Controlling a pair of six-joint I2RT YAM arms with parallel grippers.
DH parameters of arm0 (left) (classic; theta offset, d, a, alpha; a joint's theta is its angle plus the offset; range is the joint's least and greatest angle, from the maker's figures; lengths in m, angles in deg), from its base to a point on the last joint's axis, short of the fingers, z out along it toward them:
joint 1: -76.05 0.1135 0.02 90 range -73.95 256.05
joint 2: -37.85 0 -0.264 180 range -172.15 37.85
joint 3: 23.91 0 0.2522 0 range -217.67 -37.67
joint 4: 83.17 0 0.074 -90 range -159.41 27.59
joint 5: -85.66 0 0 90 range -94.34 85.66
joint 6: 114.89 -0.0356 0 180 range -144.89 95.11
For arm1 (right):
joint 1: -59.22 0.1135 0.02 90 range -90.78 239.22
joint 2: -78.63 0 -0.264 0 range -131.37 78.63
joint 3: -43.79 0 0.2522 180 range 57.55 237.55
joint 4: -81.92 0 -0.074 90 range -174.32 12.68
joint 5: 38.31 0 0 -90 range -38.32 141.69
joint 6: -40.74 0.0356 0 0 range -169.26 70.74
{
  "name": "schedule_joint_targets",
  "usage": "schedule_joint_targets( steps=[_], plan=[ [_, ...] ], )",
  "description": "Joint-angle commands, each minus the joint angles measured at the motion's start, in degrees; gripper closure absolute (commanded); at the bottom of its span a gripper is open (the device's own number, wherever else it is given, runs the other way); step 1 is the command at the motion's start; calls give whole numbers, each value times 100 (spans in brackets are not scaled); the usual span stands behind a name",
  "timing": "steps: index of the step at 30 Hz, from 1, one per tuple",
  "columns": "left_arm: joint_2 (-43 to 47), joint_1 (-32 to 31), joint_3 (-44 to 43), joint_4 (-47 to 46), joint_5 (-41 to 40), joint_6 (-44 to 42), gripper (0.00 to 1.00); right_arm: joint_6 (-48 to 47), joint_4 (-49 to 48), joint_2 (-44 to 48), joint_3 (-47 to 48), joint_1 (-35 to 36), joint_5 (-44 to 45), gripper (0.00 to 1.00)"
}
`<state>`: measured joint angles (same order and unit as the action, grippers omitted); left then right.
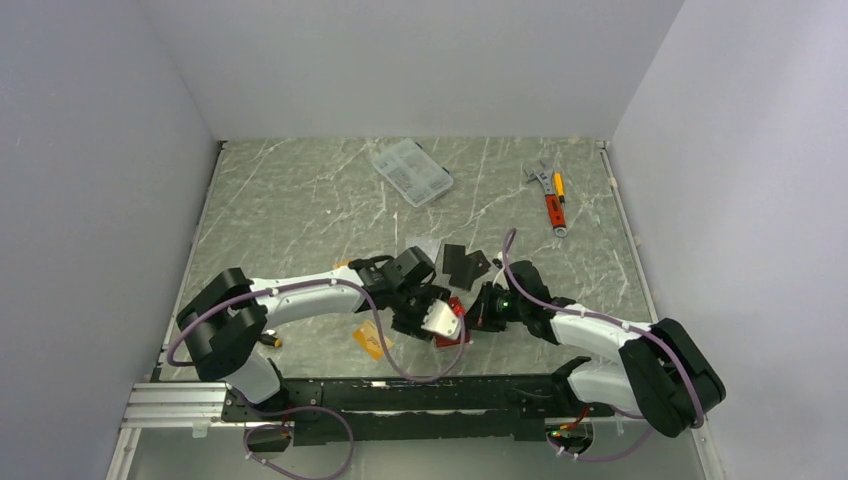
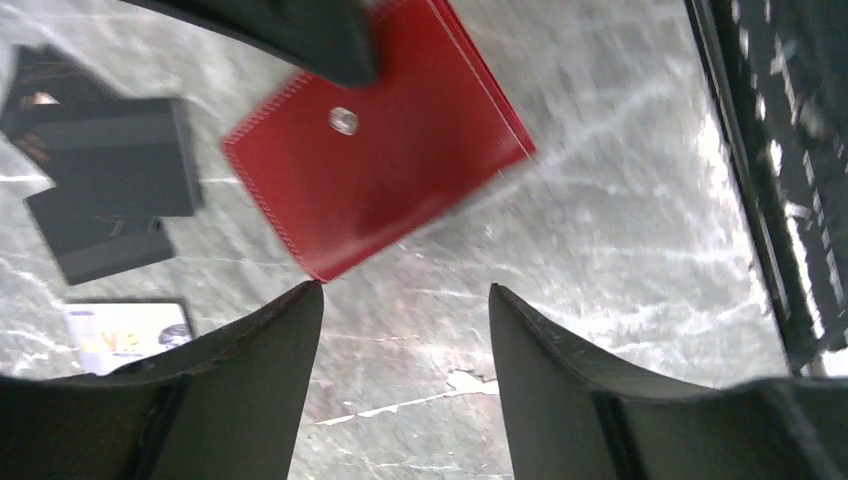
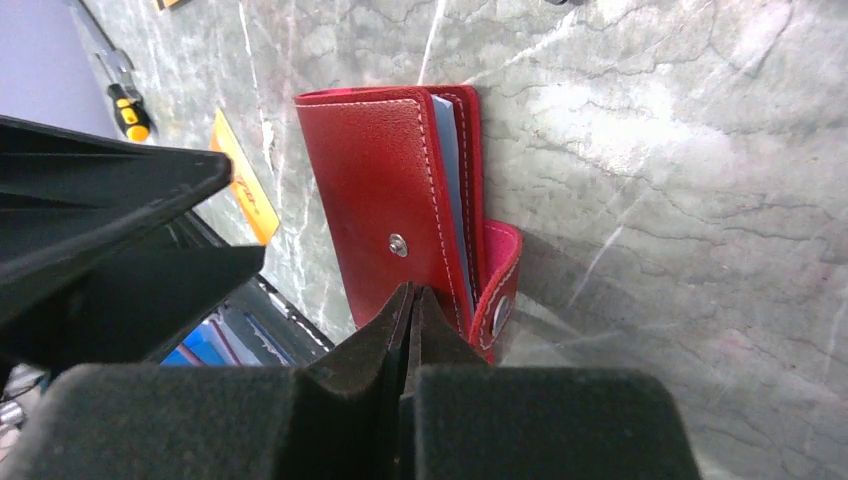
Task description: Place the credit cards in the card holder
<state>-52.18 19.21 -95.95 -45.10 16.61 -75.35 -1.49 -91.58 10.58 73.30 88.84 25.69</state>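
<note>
Left gripper [image 2: 405, 292] spread over table [image 2: 620, 230] beside card holder [image 2: 400, 170] corner; right gripper [image 3: 413, 295] pressed together at its edge

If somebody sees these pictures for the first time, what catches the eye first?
The red card holder stands out against the grey marbled table, near its front middle. Both claws meet there: the left claw open close to it, the right claw shut at its edge. An orange card lies just to their left.

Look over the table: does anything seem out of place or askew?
The red wallet lies with its snap tab undone and sticking out, so it gapes at one edge. An orange card lies loose and tilted on the table, apart from it.
</note>
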Motion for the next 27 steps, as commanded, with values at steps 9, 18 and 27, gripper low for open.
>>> schedule_joint_targets(
  steps=[9,18,27],
  plan=[
    [-16,-589,506,-153,-931,-2710,57,-755,1310,-581,903,-136,20,100],
    [-376,-874,302,-187,-697,-3143,51,-952,1851,-558,1234,-216,-76,100],
    [-673,-899,527,-213,-274,-3456,76,-1029,2531,-447,1860,-247,43,100]
  ],
)
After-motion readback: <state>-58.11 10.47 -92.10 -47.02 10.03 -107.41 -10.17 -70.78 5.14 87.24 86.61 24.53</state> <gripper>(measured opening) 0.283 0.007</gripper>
